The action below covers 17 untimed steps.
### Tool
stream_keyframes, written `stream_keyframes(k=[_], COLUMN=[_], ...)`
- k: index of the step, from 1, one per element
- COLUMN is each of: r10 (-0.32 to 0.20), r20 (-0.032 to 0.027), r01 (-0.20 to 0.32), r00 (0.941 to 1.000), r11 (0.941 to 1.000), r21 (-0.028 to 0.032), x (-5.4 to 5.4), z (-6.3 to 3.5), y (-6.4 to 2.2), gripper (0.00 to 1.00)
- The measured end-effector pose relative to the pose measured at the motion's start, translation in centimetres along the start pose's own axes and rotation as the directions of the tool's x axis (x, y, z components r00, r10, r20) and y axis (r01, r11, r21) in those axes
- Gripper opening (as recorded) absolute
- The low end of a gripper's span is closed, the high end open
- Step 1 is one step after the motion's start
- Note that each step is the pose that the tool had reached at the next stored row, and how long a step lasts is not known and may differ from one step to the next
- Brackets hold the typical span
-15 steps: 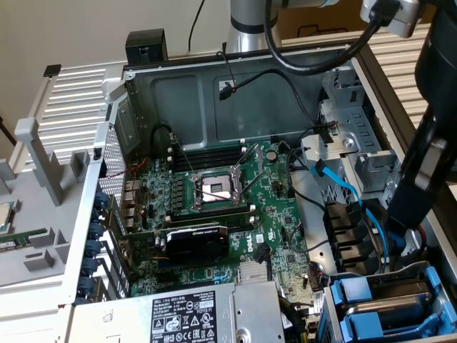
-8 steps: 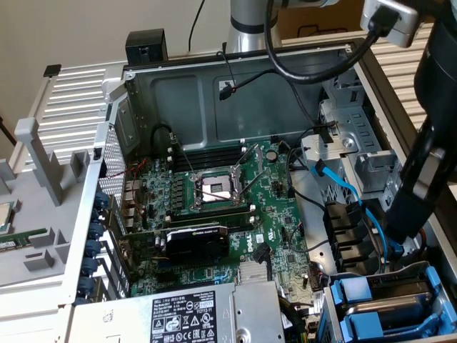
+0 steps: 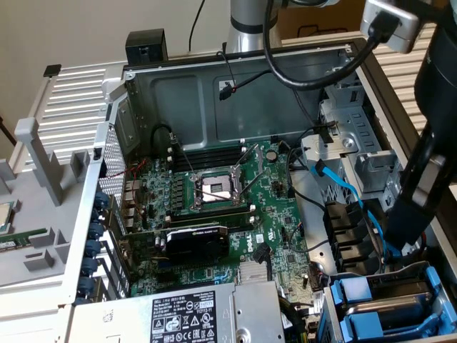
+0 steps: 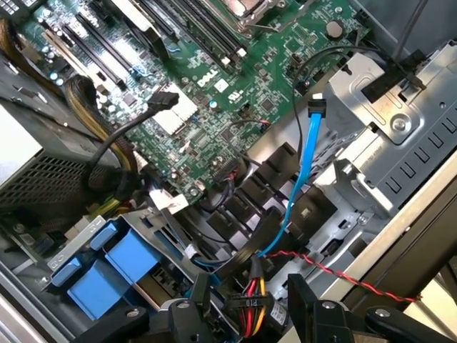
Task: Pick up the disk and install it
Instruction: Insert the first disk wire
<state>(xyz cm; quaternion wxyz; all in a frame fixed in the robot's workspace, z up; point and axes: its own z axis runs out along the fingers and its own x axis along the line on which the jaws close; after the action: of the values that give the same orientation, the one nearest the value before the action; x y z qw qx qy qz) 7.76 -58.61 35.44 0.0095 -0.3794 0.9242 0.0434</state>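
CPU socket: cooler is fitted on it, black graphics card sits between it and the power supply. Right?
Not quite. The CPU socket has no cooler fitted: the exterior view shows its metal frame exposed on the motherboard. The rest holds: the black graphics card does sit between the socket and the power supply.

Free room is left above the motherboard (image 3: 214, 193); by the drive bay (image 3: 348, 294) at the exterior view's near right, the gripper (image 4: 248, 283) is hemmed by a blue cable (image 4: 308, 157) and red-yellow wires (image 4: 250, 323)
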Motion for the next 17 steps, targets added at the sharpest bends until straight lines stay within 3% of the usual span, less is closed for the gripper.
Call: stream_keyframes(k=[7,8,17], r10=[0.003,0.003,0.003], r20=[0.0002,0.0002,0.0003], r01=[-0.003,-0.003,-0.003], r00=[1.0,1.0,1.0], r11=[1.0,1.0,1.0], r21=[0.0002,0.0002,0.0001], x=[0.15,0.15,-0.12], z=[0.02,0.02,0.06], y=[0.14,0.14,0.1], gripper=[0.53,0.45,0.45])
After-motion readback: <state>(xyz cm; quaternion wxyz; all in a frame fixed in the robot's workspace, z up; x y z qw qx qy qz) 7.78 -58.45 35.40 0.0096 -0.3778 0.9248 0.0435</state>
